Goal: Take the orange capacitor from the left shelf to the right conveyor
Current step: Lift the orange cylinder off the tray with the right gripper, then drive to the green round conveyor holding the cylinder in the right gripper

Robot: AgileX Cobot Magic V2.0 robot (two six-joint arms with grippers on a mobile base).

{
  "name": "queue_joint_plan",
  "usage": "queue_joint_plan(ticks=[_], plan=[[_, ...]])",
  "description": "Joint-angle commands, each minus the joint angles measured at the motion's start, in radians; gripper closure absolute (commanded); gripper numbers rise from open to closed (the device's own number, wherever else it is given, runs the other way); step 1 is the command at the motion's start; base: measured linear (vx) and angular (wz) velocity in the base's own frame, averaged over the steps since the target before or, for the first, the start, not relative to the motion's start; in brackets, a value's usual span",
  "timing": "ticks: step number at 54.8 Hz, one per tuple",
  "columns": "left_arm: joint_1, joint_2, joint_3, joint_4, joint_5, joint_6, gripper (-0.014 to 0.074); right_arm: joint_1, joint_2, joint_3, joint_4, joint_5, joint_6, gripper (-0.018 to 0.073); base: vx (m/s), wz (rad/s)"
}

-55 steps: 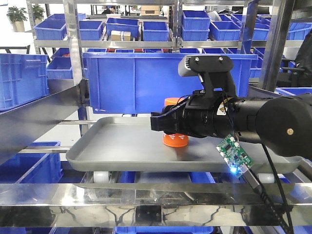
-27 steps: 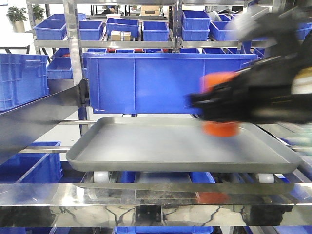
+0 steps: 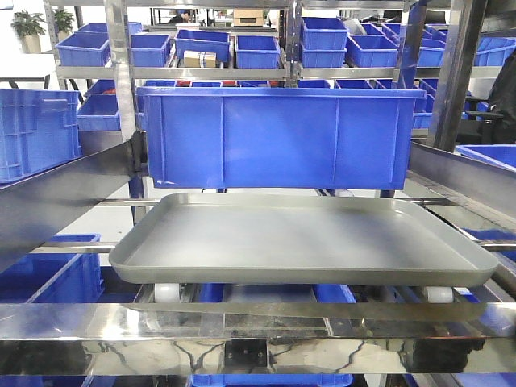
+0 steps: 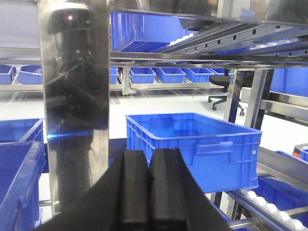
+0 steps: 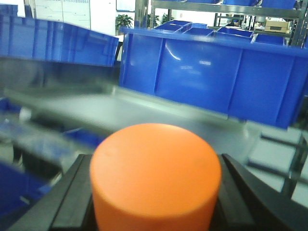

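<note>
Right wrist view: closest to cam is a small bright orange cylinder w/ rounded flat top, the orange capacitor (image 5: 155, 173). It's clamped btwn the two black fingers (image 5: 67, 202) of the right claw (image 5: 155, 204), which is narrowed onto it, one finger touching each side. Behind it, blurred, a shallow grey metal tray (image 5: 91, 108), then a large blue plastic bin (image 5: 216, 72). Can't tell if the capacitor hangs over the tray or just short of it.

Left wrist view: left claw (image 4: 148, 192) is drawn fully together, black pads (image 4: 132, 192) touching. Just past it, to the left, a shiny steel upright post (image 4: 74, 96). Further back an open blue crate (image 4: 192, 149) on a roller rail. Far bkgd has rows of blue bins and a black office chair (image 4: 219, 91).

Front view: left shelf (image 3: 121, 89), a steel-framed rack. Nearest is a polished steel rail (image 3: 242, 322), then the grey tray on white rollers (image 3: 167, 293), w/ the blue bin right behind. More racks of blue bins beyond.
</note>
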Motion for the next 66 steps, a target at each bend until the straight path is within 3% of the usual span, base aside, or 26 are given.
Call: queue_joint_plan(ticks=[1,66], plan=[[-0.008,-0.004,-0.030,-0.005,-0.083,-0.006,0.0603,-0.005,-0.062,0.044,-0.013,-0.104,0.009,0.0568,0.00,0.00],[-0.008,-0.004,-0.030,-0.005,-0.083,-0.006,0.0603,-0.005,-0.142,0.083,-0.011,-0.057,0.007,0.0567,-0.01,0.05]])
